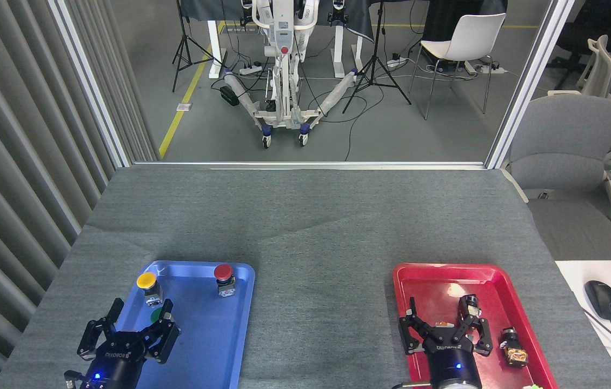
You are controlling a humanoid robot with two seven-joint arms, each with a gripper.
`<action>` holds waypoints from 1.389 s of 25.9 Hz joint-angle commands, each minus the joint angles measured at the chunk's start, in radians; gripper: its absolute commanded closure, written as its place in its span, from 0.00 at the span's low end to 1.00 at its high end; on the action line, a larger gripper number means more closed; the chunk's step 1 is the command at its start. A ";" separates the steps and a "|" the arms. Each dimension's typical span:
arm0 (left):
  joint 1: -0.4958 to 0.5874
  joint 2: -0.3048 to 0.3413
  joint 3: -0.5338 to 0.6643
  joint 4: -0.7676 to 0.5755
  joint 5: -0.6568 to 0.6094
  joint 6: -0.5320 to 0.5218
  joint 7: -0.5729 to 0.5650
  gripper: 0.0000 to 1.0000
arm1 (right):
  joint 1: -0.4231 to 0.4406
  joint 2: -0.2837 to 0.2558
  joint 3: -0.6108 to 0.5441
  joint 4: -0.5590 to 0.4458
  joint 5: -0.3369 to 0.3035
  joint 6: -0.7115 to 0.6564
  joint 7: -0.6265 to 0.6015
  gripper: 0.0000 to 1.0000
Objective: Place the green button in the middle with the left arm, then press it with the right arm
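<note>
Green button just beyond spread-open left claw (right claw also open); likely light, rigid; best gripped at boxy base.

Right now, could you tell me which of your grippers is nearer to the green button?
Left. The left gripper sits open right at the green button in the blue tray; the right gripper is far across, over the red tray.

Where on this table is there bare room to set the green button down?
The grey cloth between the blue tray and the red tray is bare, as is the whole far half of the table. It is crowded in the blue tray's left part: the green button, yellow button and left gripper.
</note>
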 commanded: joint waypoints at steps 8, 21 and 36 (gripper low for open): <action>0.000 0.002 0.000 0.003 0.000 0.000 0.002 0.01 | 0.000 0.000 0.000 0.000 0.000 0.000 0.000 0.00; 0.002 0.002 0.000 0.005 0.001 -0.001 0.003 0.01 | 0.000 0.000 0.000 0.000 0.000 0.000 0.000 0.00; 0.002 -0.006 0.000 0.003 0.001 -0.001 0.003 0.01 | 0.000 0.000 0.000 0.000 0.000 0.002 0.000 0.00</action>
